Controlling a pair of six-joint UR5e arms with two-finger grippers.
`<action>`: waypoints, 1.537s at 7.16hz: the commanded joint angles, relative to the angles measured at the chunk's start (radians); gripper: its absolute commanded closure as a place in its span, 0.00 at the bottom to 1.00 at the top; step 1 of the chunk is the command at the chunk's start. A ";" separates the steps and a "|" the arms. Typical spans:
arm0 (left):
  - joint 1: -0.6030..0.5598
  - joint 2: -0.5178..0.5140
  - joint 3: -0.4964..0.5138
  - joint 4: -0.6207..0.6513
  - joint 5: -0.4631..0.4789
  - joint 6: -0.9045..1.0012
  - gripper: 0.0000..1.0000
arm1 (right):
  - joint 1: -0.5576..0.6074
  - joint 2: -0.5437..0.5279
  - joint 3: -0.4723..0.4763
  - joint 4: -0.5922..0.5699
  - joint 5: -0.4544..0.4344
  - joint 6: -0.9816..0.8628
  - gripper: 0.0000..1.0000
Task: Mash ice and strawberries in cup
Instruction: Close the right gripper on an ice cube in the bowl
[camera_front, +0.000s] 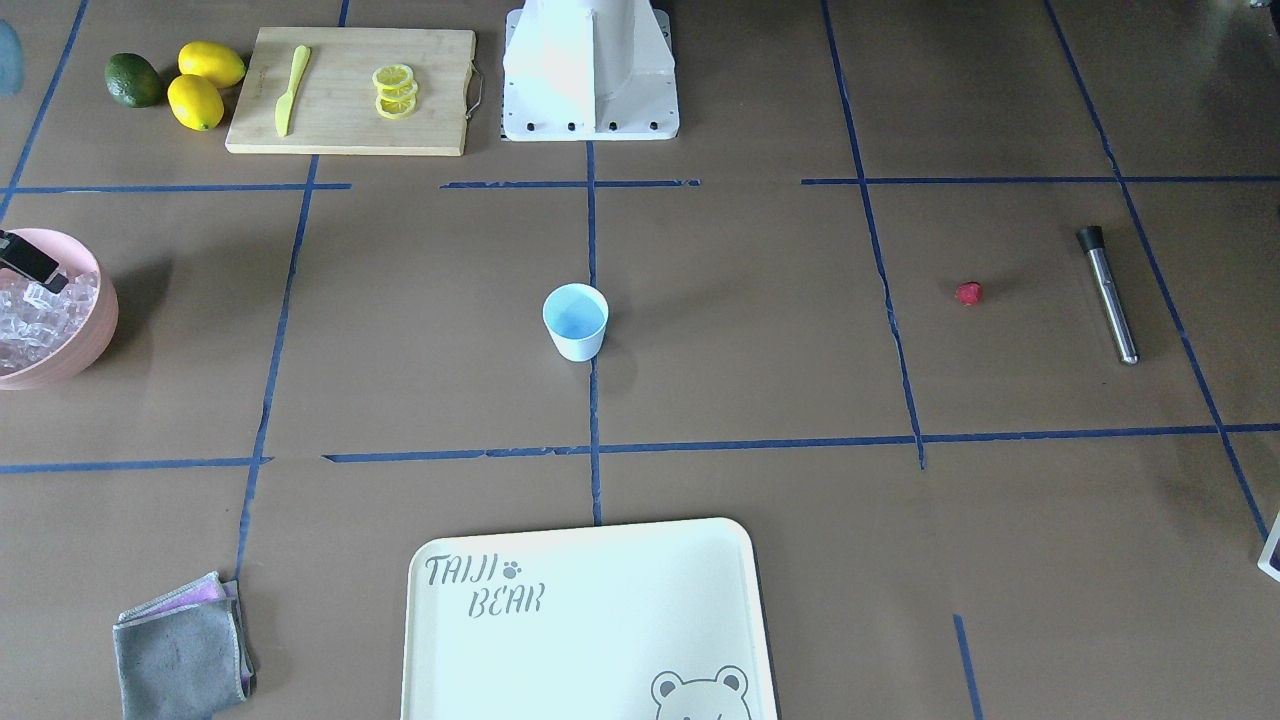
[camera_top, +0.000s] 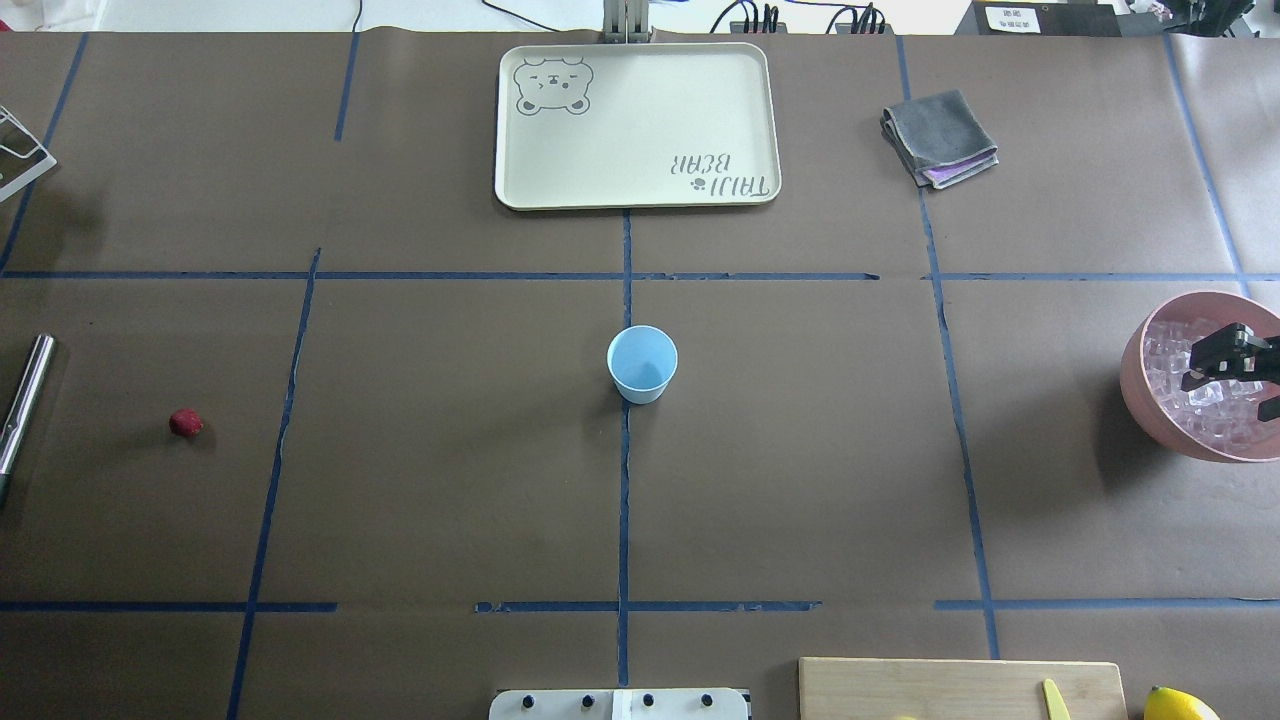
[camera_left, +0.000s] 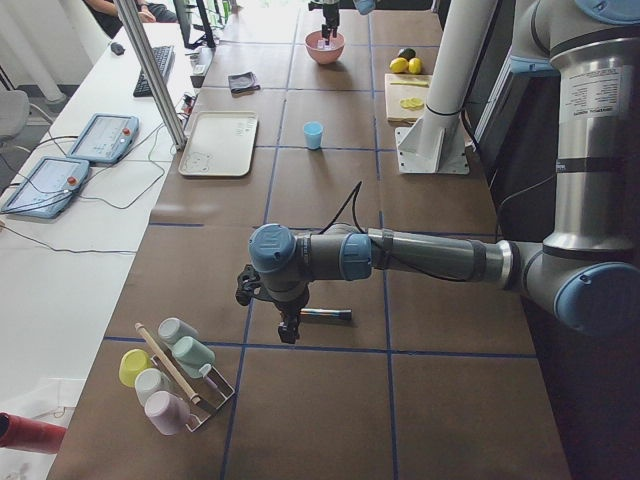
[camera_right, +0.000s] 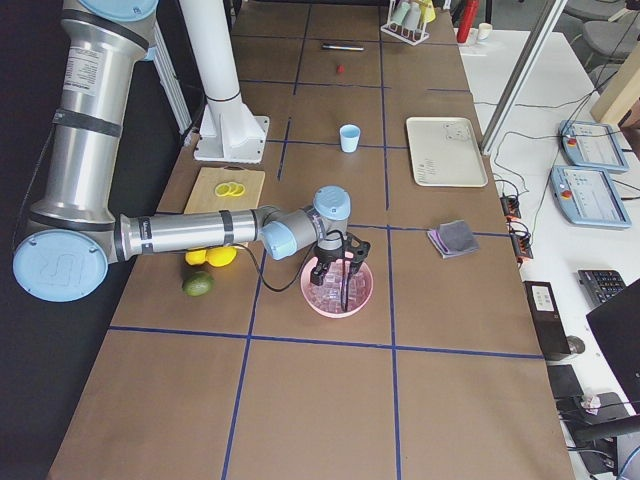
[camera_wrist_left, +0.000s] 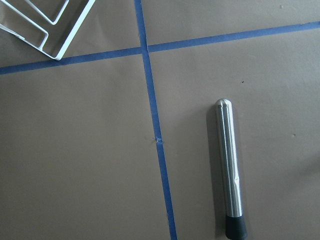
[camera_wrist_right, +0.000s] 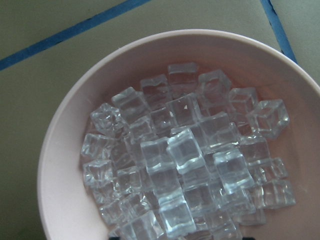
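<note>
1 cup (camera_top: 642, 362), 1 strawberry (camera_top: 185, 423), right claw (camera_top: 1228, 396) spread over ice (camera_wrist_right: 185, 160), left claw (camera_left: 289, 330) state unclear

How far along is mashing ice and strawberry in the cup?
Nothing looks done: the cup is empty. In hand: the right gripper is open over the ice in the pink bowl; the left gripper hangs by the metal muddler. Left: ice and the strawberry on the table go in, then mashing.
</note>
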 joint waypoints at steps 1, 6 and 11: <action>0.000 -0.001 0.000 -0.001 0.000 0.000 0.00 | -0.012 0.007 -0.018 0.001 -0.001 0.000 0.17; 0.000 -0.001 0.000 -0.001 0.000 0.000 0.00 | -0.018 0.010 -0.038 0.000 -0.033 0.000 0.24; -0.002 0.001 -0.009 -0.001 0.000 0.000 0.00 | -0.021 0.038 -0.047 -0.002 -0.033 0.009 0.32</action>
